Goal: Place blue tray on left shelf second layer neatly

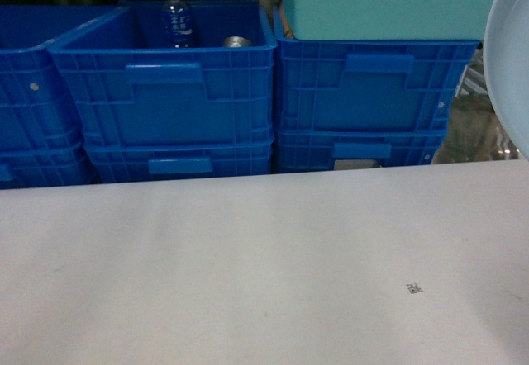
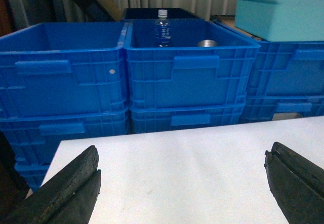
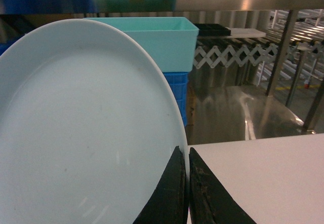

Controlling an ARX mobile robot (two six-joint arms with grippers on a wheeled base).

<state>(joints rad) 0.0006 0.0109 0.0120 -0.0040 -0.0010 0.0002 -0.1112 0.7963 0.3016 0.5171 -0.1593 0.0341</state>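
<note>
Pale-blue, smooth oval blue tray (image 3: 86,127) stands pinched in right claw (image 3: 188,193).

Stacked crates (image 1: 165,92) stand in a row behind the surface (image 1: 248,266). Inside the middle upper crate, a bottle (image 1: 176,16) stands left of what may be a can (image 1: 237,42). A bin (image 1: 388,2) rests on the right-hand stack. The tray (image 3: 86,127), at the right edge, is pinched upright in the right end effector (image 3: 188,183) above the surface.
</note>
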